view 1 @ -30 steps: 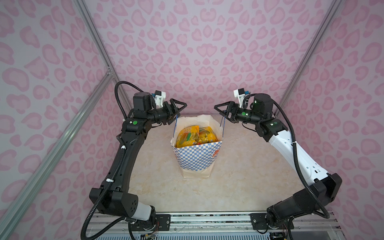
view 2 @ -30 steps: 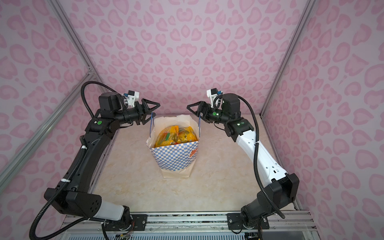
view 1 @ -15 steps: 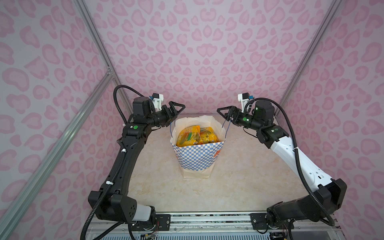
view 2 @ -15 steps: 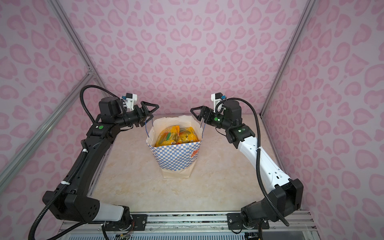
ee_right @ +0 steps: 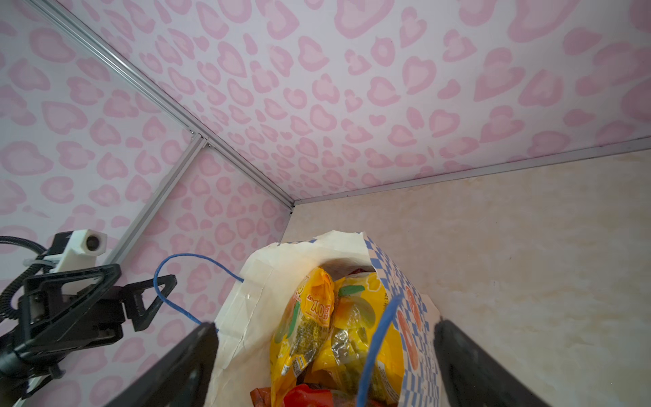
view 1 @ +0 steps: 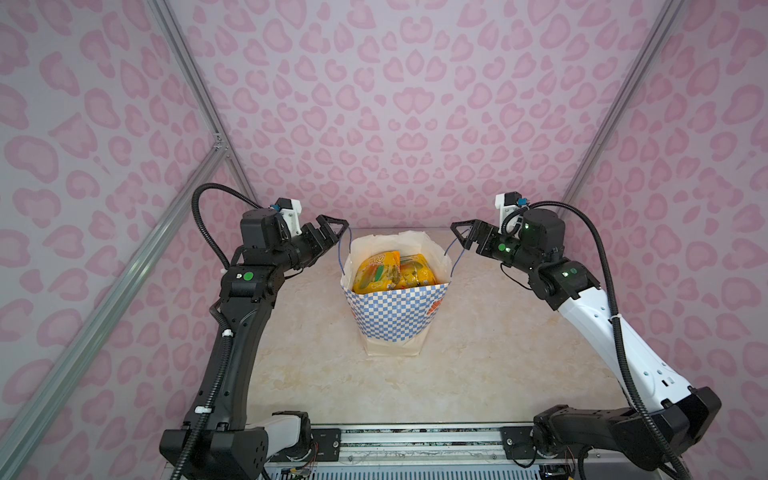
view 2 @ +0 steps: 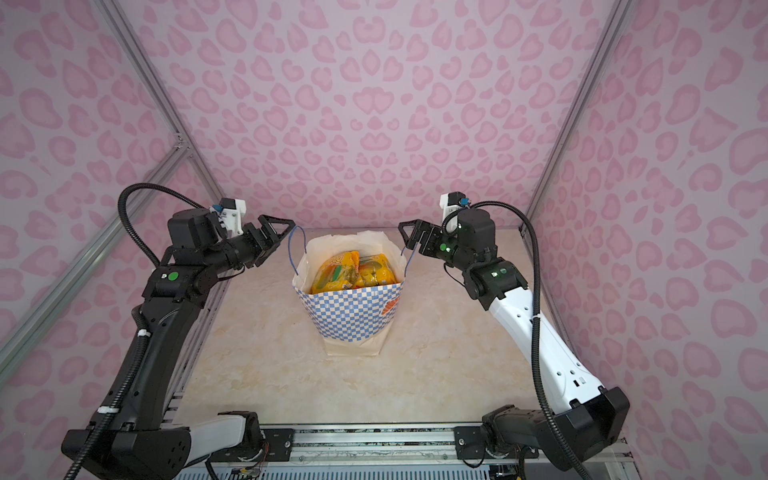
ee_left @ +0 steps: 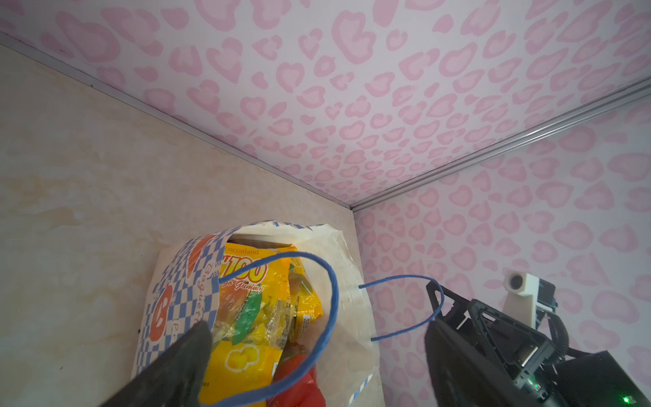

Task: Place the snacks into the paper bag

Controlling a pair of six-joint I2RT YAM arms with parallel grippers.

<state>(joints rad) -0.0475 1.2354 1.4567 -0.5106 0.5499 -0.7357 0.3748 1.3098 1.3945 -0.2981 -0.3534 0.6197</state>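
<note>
The paper bag stands upright mid-table, its mouth open. Yellow, orange and red snacks fill it, and both wrist views look down onto these packets. My left gripper hovers open by the bag's left rim, and the left blue cord handle loops loosely between its fingers. My right gripper hangs open by the right rim with the right cord handle slack between its fingers. Neither clamps anything.
Pink heart-patterned walls close in the table on three sides, with aluminium frame posts in the corners. The beige tabletop lies around the bag. The arm bases sit on the front rail.
Both grippers have opened wider and let the cord handles go slack. Both have sunk a little and drawn slightly away from the bag, which has not moved.
</note>
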